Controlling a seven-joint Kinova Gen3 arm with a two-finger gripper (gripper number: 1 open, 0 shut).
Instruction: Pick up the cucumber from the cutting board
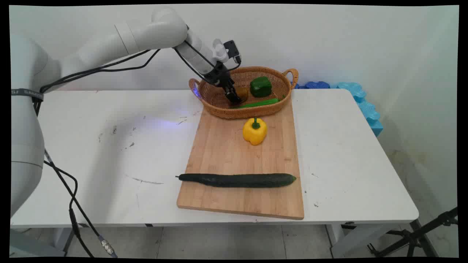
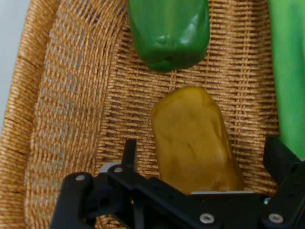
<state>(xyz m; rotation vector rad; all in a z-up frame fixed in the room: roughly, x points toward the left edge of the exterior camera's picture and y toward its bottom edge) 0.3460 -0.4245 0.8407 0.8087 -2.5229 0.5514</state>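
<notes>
The black gripper (image 1: 234, 98) reaches down into the wicker basket (image 1: 219, 106) at the far end of the table, its two fingers spread apart on either side of a brownish-yellow, oblong vegetable (image 2: 193, 138) that lies on the basket floor. In the hand view the left fingertip (image 2: 129, 151) stands just beside that vegetable with a sliver of weave showing between them, and the right finger (image 2: 281, 160) sits at its other side near a long green vegetable (image 2: 288, 71); the jaws are released, straddling the brownish piece without pressing on it (whether either pad actually brushes its skin I cannot tell). Counted, the basket holds three things: the brownish-yellow piece, one green bell pepper (image 1: 260, 86) just beyond it, and the one long green vegetable lying along the basket's near wall. On the wooden cutting board (image 1: 223, 153), whose far end touches the basket, there are two things: one yellow bell pepper (image 1: 255, 131) with a green stem near the far end, and one dark green cucumber (image 1: 237, 180) lying crosswise near the near end, its stem tip overhanging the board's left edge. Board and basket rest on one white table (image 1: 109, 164), and some blue foam pieces (image 1: 365, 106) lie behind its far right corner.
</notes>
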